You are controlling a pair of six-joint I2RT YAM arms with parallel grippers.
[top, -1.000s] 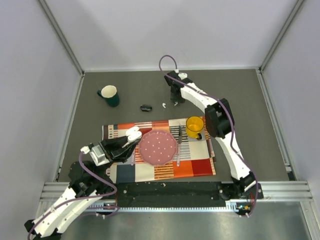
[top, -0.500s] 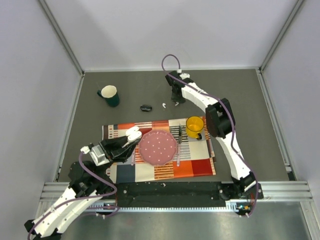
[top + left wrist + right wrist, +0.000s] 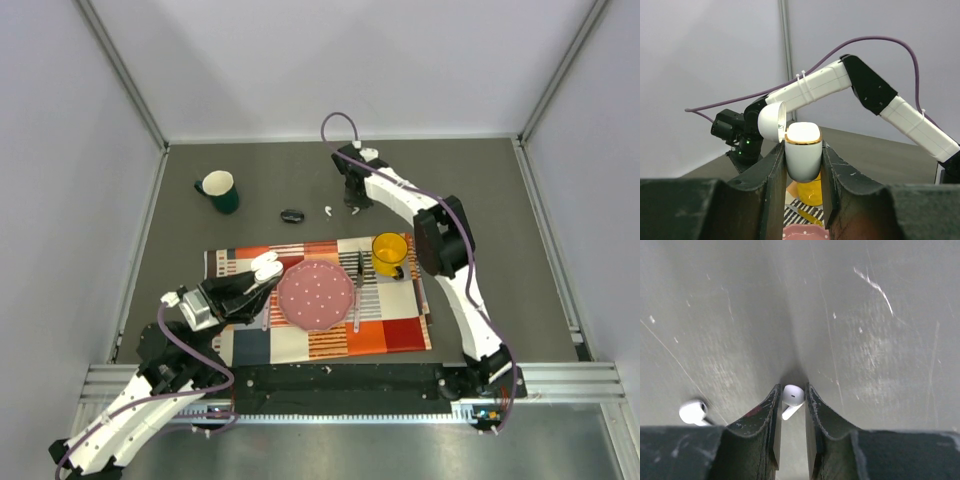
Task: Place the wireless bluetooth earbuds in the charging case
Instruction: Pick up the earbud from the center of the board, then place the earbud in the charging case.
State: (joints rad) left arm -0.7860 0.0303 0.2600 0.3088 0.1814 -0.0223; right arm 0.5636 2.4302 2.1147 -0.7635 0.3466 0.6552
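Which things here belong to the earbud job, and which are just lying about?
Job: charging case, lid open, in left gripper; earbud between right gripper fingers; second earbud on the table beside it.
Lying about: green mug, yellow mug, pink plate, black oval object, placemat, cutlery.

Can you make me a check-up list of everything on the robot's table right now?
Surface: dark grey table, scratched; striped placemat near the arms.
Job's things: charging case, lid open, in the left gripper; one earbud on the table between the right gripper's fingers; other earbud lying apart.
Clutter: green mug, black oval object, yellow mug, pink plate, cutlery.
Grippers: left gripper shut on the case; right gripper jaws either side of an earbud, pinching or not I cannot tell.
Cables: purple cable on each arm.
Surroundings: plain grey walls.
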